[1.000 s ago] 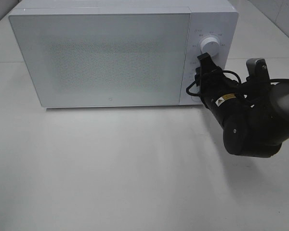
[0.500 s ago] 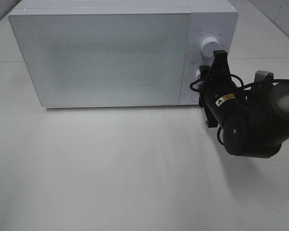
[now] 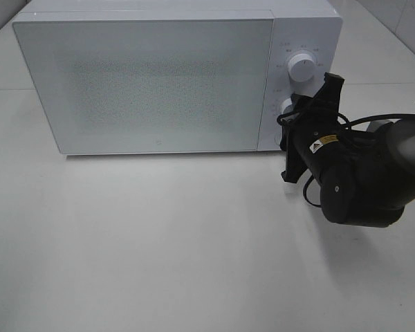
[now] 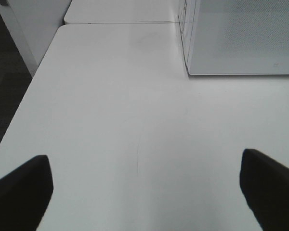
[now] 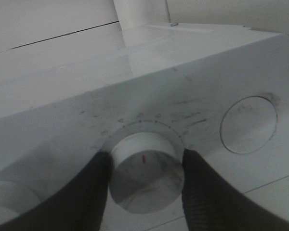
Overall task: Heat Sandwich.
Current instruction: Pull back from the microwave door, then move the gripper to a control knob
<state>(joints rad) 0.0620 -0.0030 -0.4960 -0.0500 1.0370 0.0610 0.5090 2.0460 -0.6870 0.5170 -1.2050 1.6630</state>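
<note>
With the microwave (image 3: 152, 83) shut and the sandwich out of sight, probably inside, your right hand (image 5: 145, 158) clasps the lower dial (image 5: 145, 178) while your left hand (image 4: 144, 166) hangs open over the desk (image 3: 159, 242), so only timing seems left.

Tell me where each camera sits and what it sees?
High camera: above, looking down at the microwave and table; shows the right arm, right tool on lower knob.
Left wrist: looks across the table toward the microwave; open left tool shows.
Right wrist: close on the lower knob, right tool gripping it.
Shared: all three see the microwave.
</note>
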